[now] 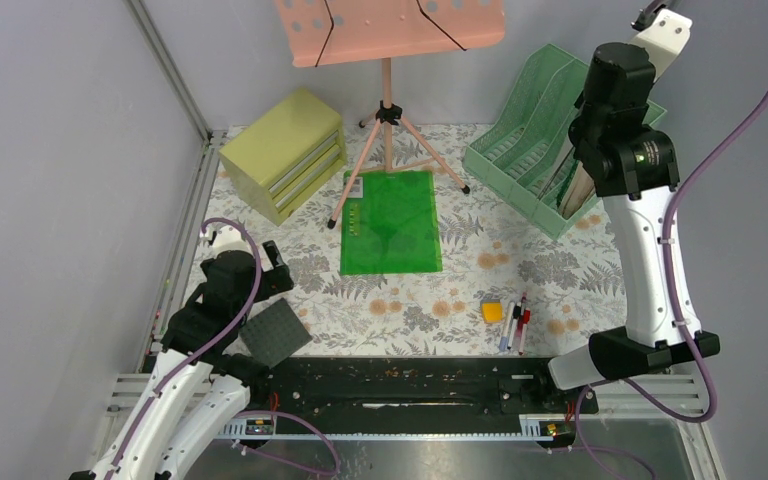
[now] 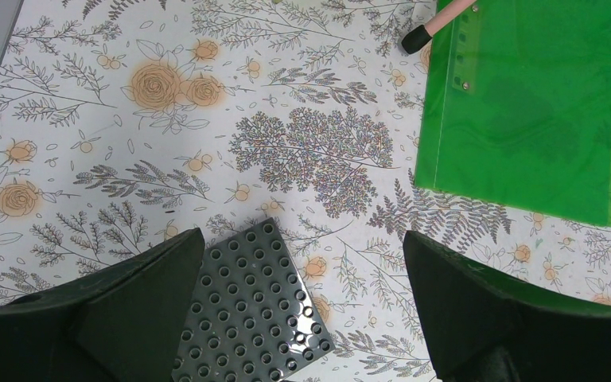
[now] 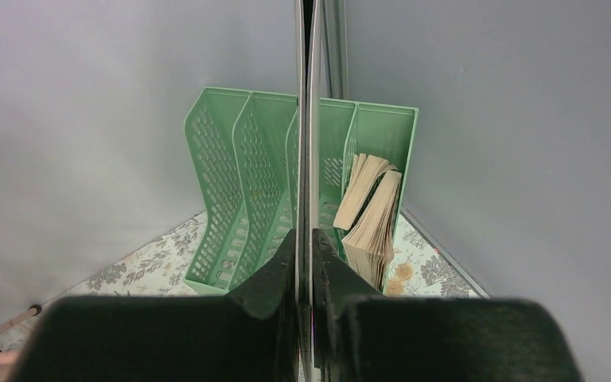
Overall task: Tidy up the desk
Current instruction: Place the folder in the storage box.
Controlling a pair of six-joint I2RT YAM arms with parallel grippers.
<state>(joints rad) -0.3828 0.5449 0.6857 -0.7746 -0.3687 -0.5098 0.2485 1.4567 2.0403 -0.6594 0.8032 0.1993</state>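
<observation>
The desk [image 1: 520, 270] is a whitish top printed with ferns and orange flowers. My left gripper [image 2: 304, 243] hangs open just above its near left part, with nothing between the fingers. A dark grey studded baseplate [image 2: 254, 306] lies flat under it, partly beneath the left finger [image 2: 127, 310]. My right gripper [image 3: 306, 239] is raised at the back right above a green file rack [image 3: 247, 175]. It is shut on a thin flat item [image 3: 306, 119], seen edge-on and running up the right wrist view. What the item is does not show.
A green folder [image 1: 392, 222] lies mid-desk between the legs of a pink music stand [image 1: 388, 110]. An olive-yellow drawer cabinet [image 1: 285, 152] sits back left. The rack's right slot holds a worn book [image 3: 370, 215]. Pens [image 1: 515, 322] and a small orange block [image 1: 492, 311] lie front right.
</observation>
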